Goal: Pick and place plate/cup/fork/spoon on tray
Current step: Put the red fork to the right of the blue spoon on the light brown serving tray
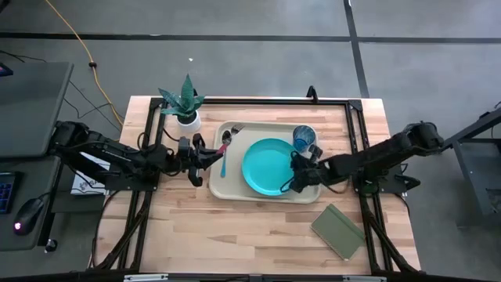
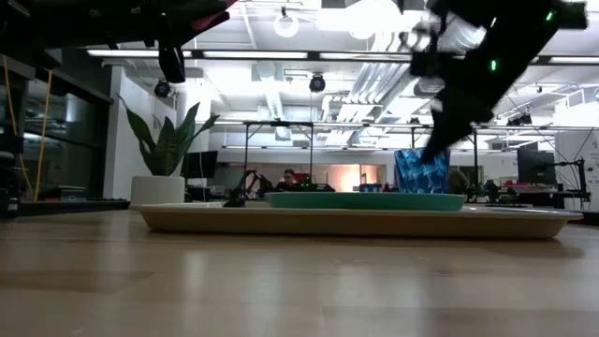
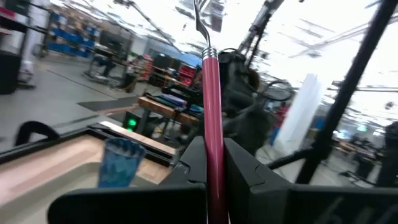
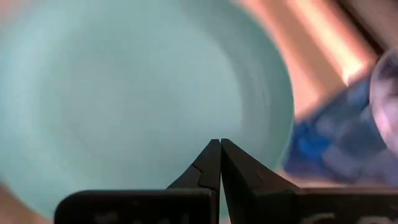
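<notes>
High view first: the plate (image 1: 270,165), cup (image 1: 304,137) and spoon (image 1: 224,160) are already seen on the tray (image 1: 227,190). Only the fork (image 3: 212,124) is left, clamped upright in the left gripper (image 1: 205,157) at the tray's left edge. The right gripper (image 1: 294,182) is held over the plate's rim, jaws closed and empty.

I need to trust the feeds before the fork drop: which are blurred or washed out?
Right wrist view: round teal plastic plate and blue tumbler smeared. Left wrist view: pink-handled fork sharp, ceiling glare behind. Low view: bright ceiling lights, arms silhouetted.
</notes>
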